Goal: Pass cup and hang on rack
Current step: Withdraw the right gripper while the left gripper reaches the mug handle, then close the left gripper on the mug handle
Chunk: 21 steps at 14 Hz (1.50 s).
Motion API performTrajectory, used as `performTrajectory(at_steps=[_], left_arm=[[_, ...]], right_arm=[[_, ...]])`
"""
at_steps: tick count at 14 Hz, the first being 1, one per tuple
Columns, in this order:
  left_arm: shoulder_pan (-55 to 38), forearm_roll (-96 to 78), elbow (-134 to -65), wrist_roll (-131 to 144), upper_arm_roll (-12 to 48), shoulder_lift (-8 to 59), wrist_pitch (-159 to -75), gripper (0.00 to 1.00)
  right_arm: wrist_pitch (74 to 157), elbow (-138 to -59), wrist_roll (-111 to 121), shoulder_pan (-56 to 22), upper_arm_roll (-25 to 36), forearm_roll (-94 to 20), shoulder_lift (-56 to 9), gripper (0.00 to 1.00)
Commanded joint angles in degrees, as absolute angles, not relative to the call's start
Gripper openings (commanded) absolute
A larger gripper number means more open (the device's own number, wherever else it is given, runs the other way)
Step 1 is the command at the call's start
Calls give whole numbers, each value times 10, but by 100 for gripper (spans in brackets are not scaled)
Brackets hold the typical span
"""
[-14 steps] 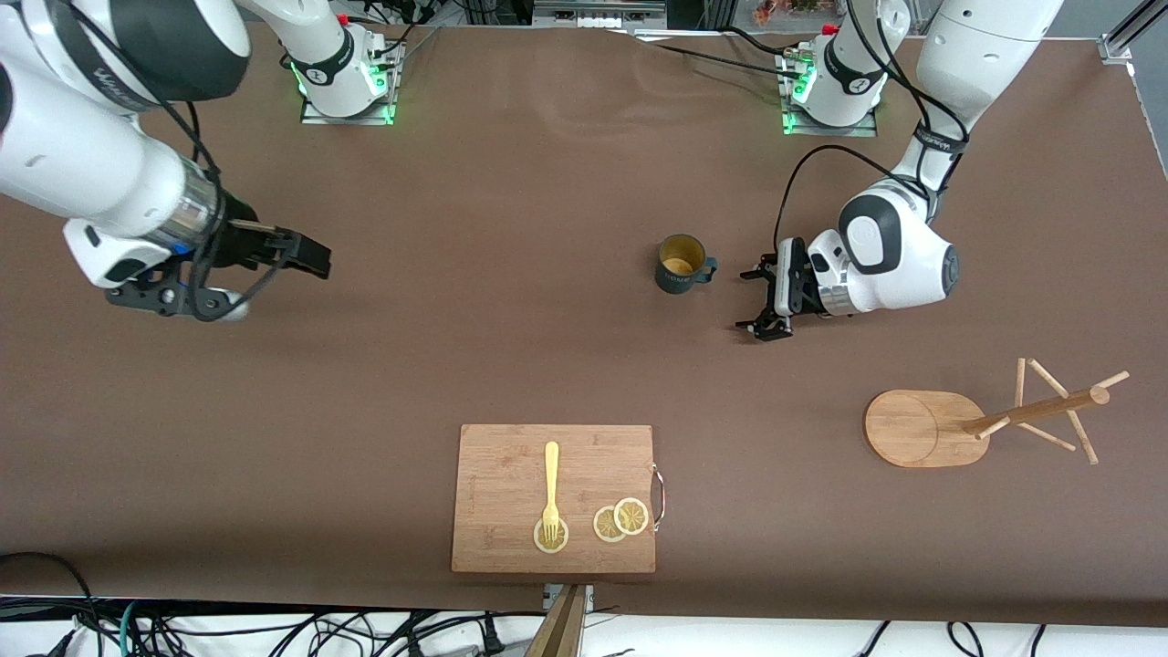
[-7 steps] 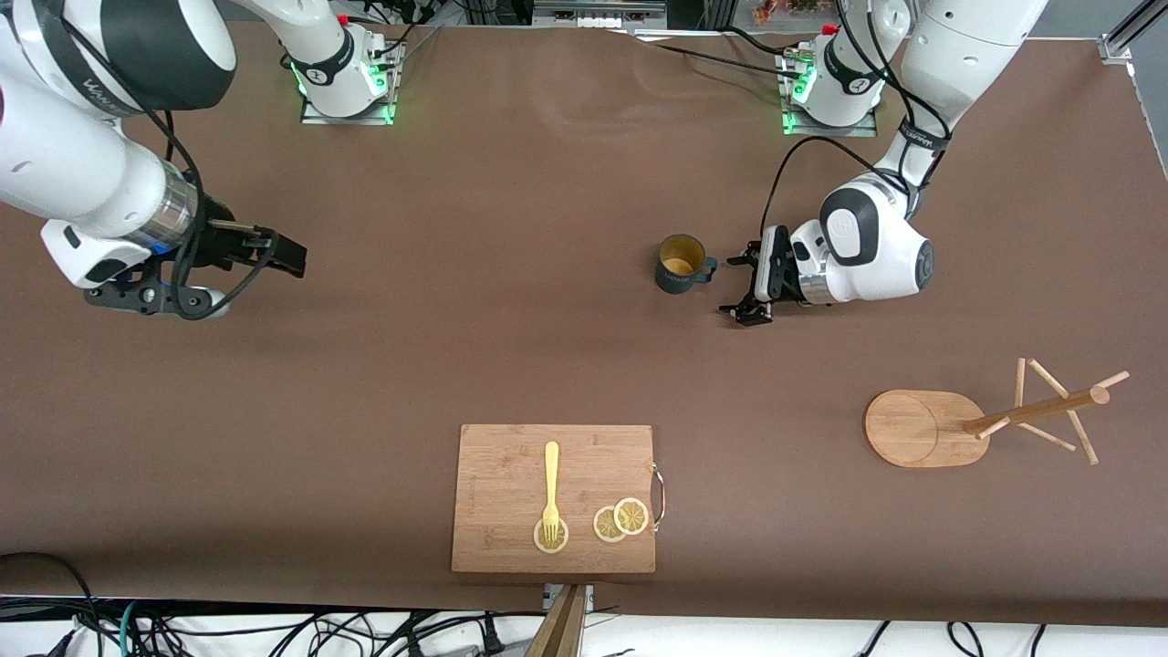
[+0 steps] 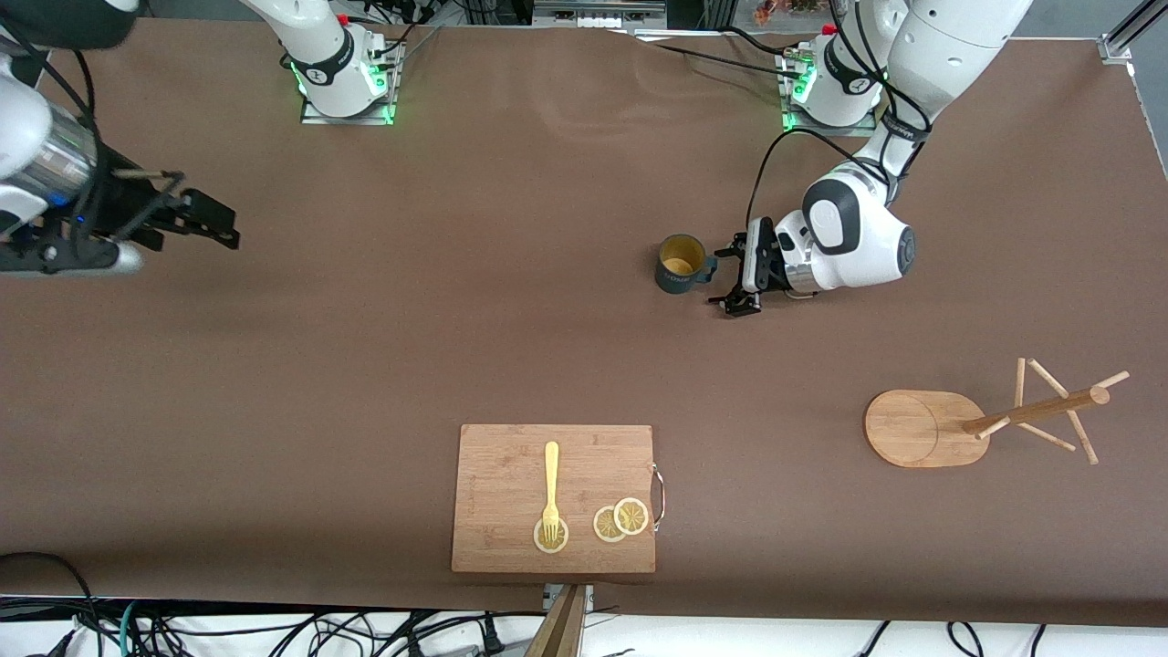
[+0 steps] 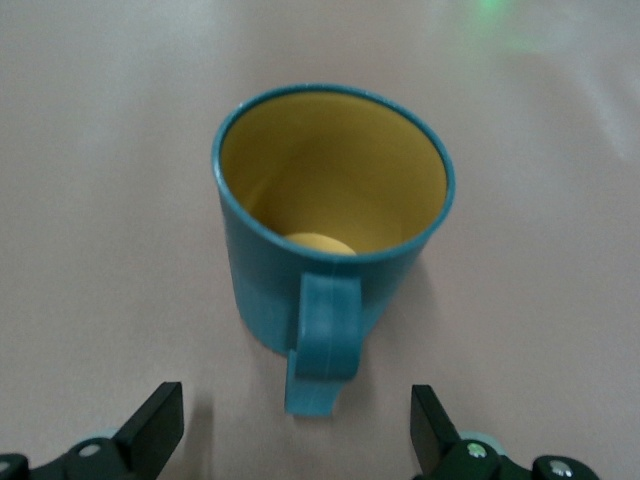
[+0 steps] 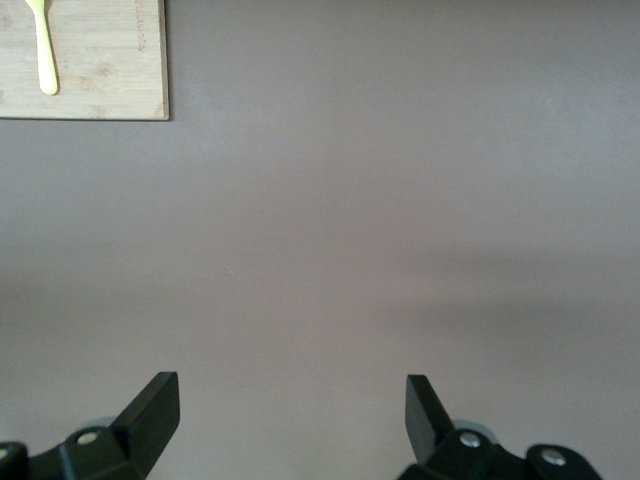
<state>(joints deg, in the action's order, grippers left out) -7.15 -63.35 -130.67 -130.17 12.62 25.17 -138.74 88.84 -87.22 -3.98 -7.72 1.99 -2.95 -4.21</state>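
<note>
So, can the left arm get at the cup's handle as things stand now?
Probably yes. The left gripper is open beside the cup, and the handle points toward it with only bare table between them.

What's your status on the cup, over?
Left gripper open, low beside cup, lined up on its handle, not touching. Right gripper open, empty, over bare table at its own end. Cup upright; rack bare. Nothing in the way.
</note>
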Motion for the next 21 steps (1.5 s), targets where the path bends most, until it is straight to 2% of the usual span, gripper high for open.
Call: performTrajectory(at_steps=[1, 10, 12, 13, 14, 16, 21], left_arm=[[-74, -657, -1320, -1324, 141, 243, -1415, 100], [-79, -782, -1340, -1439, 142, 261, -1422, 100], [-79, -782, -1340, -1441, 142, 261, -1422, 92], [-78, -782, -1340, -1440, 142, 260, -1421, 80], [-78, -782, -1339, -1440, 143, 259, -1420, 77], [-79, -782, -1339, -1437, 143, 257, -1418, 73], [-78, -782, -1341, -1435, 144, 252, -1412, 72]], right_arm=[[884, -893, -3, -68, 20, -19, -20, 100], [877, -894, -17, -67, 31, -18, -24, 100], [879, -882, -15, -67, 31, -17, -29, 100], [879, -877, -12, -66, 31, -17, -32, 100], [882, -877, -11, -67, 31, -15, -35, 100], [885, -869, -26, -70, 29, -16, -45, 100], [894, -864, -29, -72, 28, -20, -52, 100]])
